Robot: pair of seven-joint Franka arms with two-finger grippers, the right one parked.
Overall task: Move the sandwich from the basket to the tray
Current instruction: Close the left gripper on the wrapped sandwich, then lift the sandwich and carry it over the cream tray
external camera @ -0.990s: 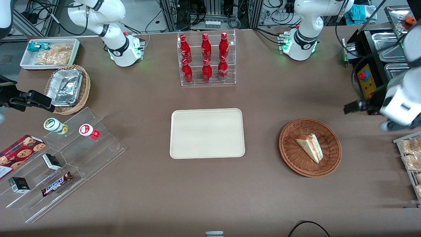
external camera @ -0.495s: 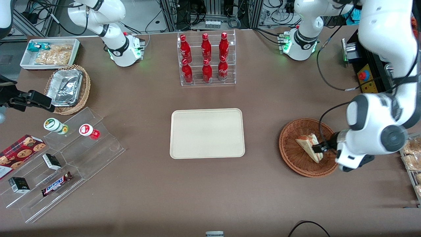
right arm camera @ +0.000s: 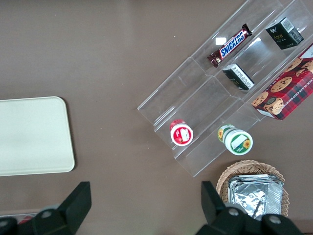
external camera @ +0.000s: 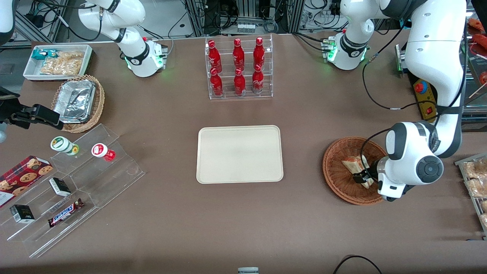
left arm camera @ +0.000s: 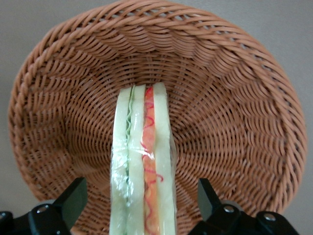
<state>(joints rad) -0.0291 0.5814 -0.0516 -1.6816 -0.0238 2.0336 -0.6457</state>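
Gripper: the gripper (left arm camera: 142, 205) is held above the basket (external camera: 336, 179), toward the working arm's end of the table; its two fingers (left arm camera: 73, 198) are spread wide and are seen on either side of the sandwich's broad end, with a clear gap left on each side; nothing is gripped.
Sandwich: the sandwich (left arm camera: 143, 171) is found inside the basket, stood on edge so that its layers are shown from above in the wrist view; white bread, a pale green layer and a pink-red layer are seen under clear wrap. In the front view the sandwich (external camera: 353, 166) is partly covered by the arm's wrist.
Basket: the round reddish-brown wicker basket is set on the brown table (external camera: 243, 220), well apart from the tray.
Tray: the cream tray (external camera: 239, 154) is laid flat near the table's middle, with nothing on it.
Bottles: a clear rack of red bottles (external camera: 239, 68) is placed farther from the front camera than the tray.
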